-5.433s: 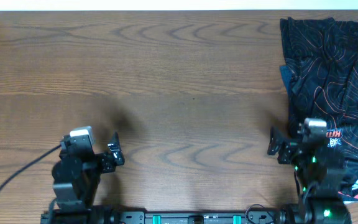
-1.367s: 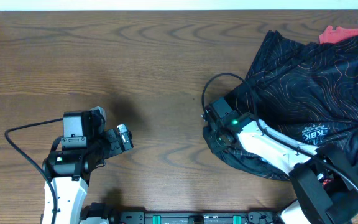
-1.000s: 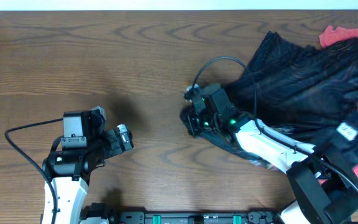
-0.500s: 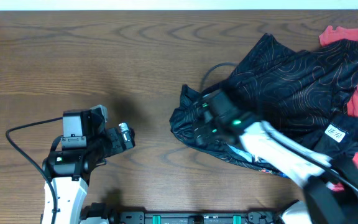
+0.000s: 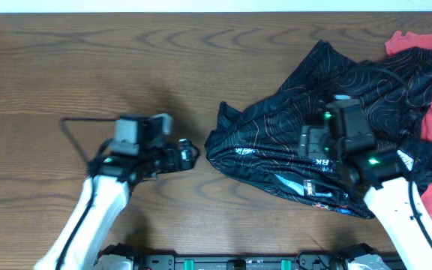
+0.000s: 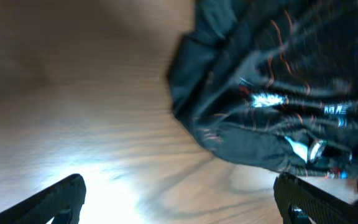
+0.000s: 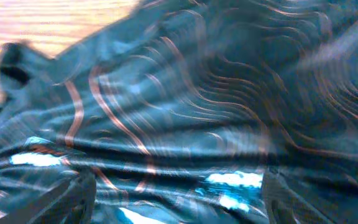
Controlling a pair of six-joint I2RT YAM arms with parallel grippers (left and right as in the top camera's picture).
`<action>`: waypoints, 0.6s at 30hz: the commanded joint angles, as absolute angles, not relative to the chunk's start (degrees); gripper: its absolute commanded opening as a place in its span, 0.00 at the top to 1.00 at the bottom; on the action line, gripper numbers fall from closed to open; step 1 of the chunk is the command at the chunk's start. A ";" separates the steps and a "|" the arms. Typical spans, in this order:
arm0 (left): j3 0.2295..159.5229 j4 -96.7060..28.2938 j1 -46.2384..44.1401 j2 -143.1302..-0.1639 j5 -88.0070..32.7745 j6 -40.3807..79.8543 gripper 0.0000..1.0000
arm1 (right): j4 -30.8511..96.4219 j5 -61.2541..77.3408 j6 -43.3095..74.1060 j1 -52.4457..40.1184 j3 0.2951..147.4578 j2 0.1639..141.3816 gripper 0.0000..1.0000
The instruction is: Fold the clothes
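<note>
The black jersey (image 5: pixel 276 131) with orange and white contour lines lies crumpled on the table's centre-right, white lettering showing on a fold. My left gripper (image 5: pixel 190 154) is open and empty over bare wood, just left of the jersey's left edge. In the left wrist view the jersey (image 6: pixel 272 93) fills the upper right, ahead of the wide-apart gripper (image 6: pixel 182 208). My right gripper (image 5: pixel 311 144) hovers over the middle of the jersey. In the right wrist view it is open (image 7: pixel 182 205), with jersey cloth (image 7: pixel 185 93) filling the frame and nothing held.
A salmon-red T-shirt (image 5: pixel 430 82) lies at the right edge, partly under the jersey. A bit of blue fabric (image 5: pixel 334 208) peeks out at the jersey's front edge. Bare wood table (image 5: pixel 88 67) stretches to the left.
My right gripper has let go of the jersey's left part and drawn back to the right over its middle. My left arm has swung right, up to the jersey's left edge.
</note>
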State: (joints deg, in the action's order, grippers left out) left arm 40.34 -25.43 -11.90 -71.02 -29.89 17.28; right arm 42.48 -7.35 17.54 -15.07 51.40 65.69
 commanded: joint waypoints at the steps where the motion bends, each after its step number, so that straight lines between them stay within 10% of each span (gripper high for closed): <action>1: 41.36 -20.60 -17.21 -76.99 -31.09 17.93 0.02 | 44.56 -9.67 17.12 -12.36 51.92 64.25 0.16; 11: 41.36 -3.42 -26.79 -94.50 -31.09 21.87 0.00 | 47.59 -9.67 17.10 -11.16 51.90 64.16 0.15; 13: 41.36 -0.71 -27.86 -96.71 -31.11 23.57 0.16 | 47.59 -9.67 17.10 -11.16 51.90 64.18 0.15; 16: 41.39 1.21 -28.73 -97.49 -31.73 24.34 0.87 | 47.64 -9.67 17.10 -11.16 51.90 64.18 0.15; 18: 41.39 1.21 -28.58 -96.68 -32.49 24.32 0.94 | 47.64 -9.67 17.10 -11.16 51.90 64.18 0.15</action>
State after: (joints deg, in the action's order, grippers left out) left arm 41.01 0.73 -28.49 -97.27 -31.42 22.96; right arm 47.53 -8.86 17.52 -11.62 51.40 64.64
